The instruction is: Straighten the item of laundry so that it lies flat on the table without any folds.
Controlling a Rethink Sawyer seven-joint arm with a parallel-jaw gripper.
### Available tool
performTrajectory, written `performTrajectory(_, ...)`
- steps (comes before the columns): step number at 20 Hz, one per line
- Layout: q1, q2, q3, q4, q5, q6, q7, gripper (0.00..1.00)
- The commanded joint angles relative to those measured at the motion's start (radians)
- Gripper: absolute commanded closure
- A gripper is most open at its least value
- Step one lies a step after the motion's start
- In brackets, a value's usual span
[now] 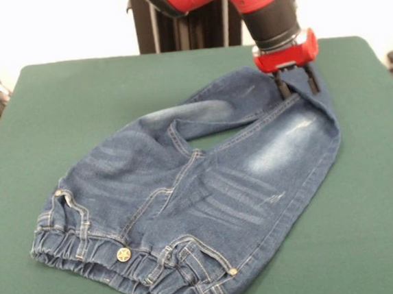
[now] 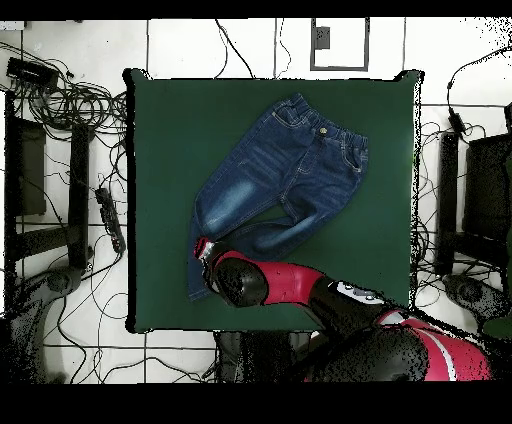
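The blue denim jeans (image 1: 200, 188) lie on the dark green table (image 1: 75, 96). The gathered waistband and brass star button (image 1: 124, 254) are at the near left. The legs run to the far right and lie close together, with a small gap of green between them. The right leg curves and its fabric is creased. My gripper (image 1: 295, 83) is open and stands over the far end of the legs, fingertips (image 1: 283, 88) down at the denim. In the overhead view the jeans (image 2: 285, 170) lie mid-table and the gripper (image 2: 205, 248) is at their lower left.
The robot's pedestal (image 1: 172, 25) stands behind the table's far edge. Cables (image 2: 70, 100) and dark equipment (image 2: 480, 190) lie on the floor on both sides of the table (image 2: 160, 120). Bare green felt surrounds the jeans.
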State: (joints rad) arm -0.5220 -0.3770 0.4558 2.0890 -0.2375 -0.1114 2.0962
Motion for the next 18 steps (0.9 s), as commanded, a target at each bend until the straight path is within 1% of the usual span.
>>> performTrajectory(1,0.021,0.075,0.047,-0.09,0.032,-0.062,0.159,0.0)
performTrajectory(9,0.011,0.068,0.057,-0.074,0.036,-0.051,0.162,0.0)
performTrajectory(18,0.021,0.001,0.072,-0.007,0.078,-0.029,0.205,0.0)
